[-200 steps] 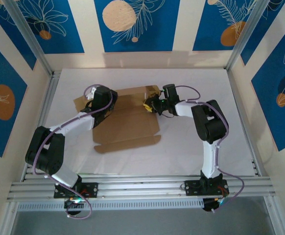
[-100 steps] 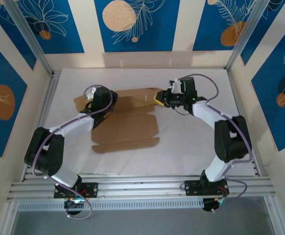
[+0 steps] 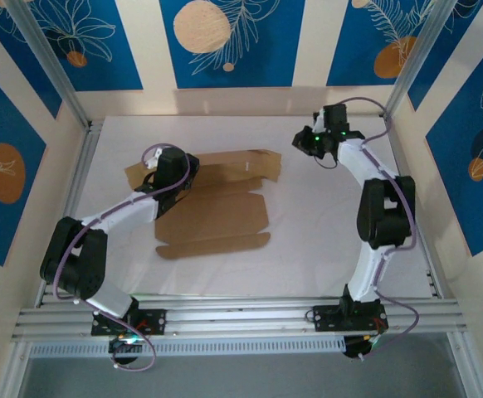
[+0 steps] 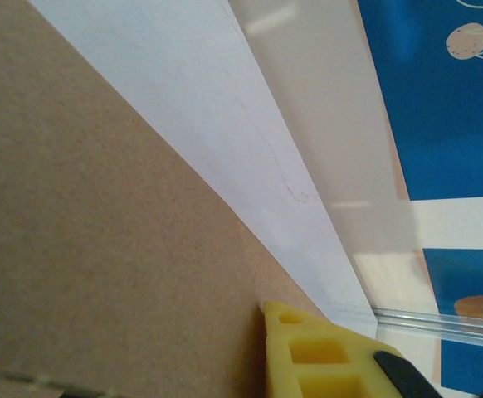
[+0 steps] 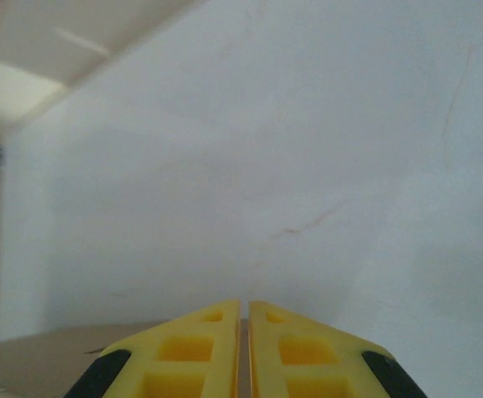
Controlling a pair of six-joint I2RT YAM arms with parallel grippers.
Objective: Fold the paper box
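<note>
The paper box (image 3: 217,207) is lying opened out and mostly flat, left of centre on the white table (image 3: 333,240). The left gripper (image 3: 168,176) is sitting on the sheet's upper-left part. In its wrist view one yellow finger (image 4: 308,352) is lying against the cardboard and the other is hidden. Its jaws are standing narrow; cannot tell whether cardboard is pinched between them. The right gripper (image 3: 301,139) is hanging over bare table at upper right, apart from the box, jaws showing a hairline gap and gripping nothing.
</note>
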